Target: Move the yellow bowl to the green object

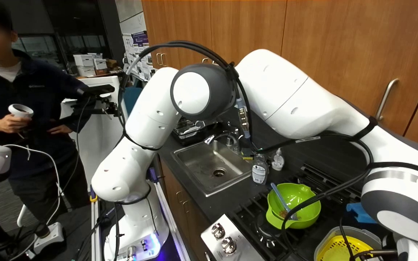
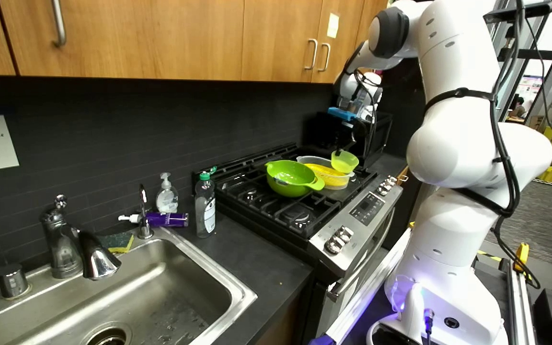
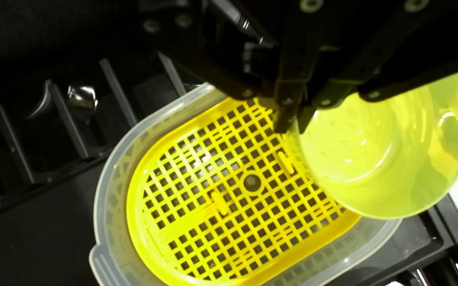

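Note:
The yellow bowl (image 3: 404, 159), small and pale yellow-green, hangs from my gripper (image 3: 292, 129). The two fingertips are closed on its wall, one on each side, in the wrist view. In an exterior view the yellow bowl (image 2: 344, 163) is tilted and held over the right part of a bright yellow strainer. The gripper (image 2: 339, 151) looks small and dark there. The green object, a glossy lime-green bowl (image 2: 288, 177), stands on the stove beside the strainer. It also shows in an exterior view (image 1: 305, 197), with a blue-handled utensil (image 1: 281, 197) in it.
The yellow strainer (image 3: 229, 202) sits in a clear oval tub (image 3: 109, 206) on the black stove grates (image 2: 257, 194). Soap bottles (image 2: 205, 206) and the sink (image 2: 199, 268) lie beyond the stove's side. Wooden cabinets (image 2: 161, 38) hang above. A dark wall backs the stove.

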`<action>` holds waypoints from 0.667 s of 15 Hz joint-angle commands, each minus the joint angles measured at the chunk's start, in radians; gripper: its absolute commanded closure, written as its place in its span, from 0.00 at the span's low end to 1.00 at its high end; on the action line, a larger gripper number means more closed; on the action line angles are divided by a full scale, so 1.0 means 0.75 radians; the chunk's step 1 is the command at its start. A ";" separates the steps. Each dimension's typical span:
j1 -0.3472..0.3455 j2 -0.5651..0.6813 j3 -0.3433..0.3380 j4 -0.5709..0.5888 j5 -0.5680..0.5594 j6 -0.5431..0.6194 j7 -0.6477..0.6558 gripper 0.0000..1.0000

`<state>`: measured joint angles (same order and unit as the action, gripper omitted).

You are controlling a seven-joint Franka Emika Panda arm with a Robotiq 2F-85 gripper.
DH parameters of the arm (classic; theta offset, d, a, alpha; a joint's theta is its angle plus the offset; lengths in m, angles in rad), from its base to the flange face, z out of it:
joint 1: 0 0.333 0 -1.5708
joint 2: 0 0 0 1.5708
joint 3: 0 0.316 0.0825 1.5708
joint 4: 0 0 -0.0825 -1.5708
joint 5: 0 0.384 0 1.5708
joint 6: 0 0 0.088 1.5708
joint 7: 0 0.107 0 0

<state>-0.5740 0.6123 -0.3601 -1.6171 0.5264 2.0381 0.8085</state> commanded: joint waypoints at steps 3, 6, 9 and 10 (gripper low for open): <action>0.012 -0.185 -0.007 -0.197 -0.009 0.036 -0.082 0.99; 0.035 -0.242 -0.014 -0.255 -0.035 0.035 -0.107 0.99; 0.101 -0.322 -0.033 -0.349 -0.098 0.107 -0.090 0.99; 0.129 -0.351 -0.042 -0.375 -0.134 0.127 -0.071 0.99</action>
<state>-0.5432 0.4475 -0.3633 -1.7950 0.4863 2.0785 0.7353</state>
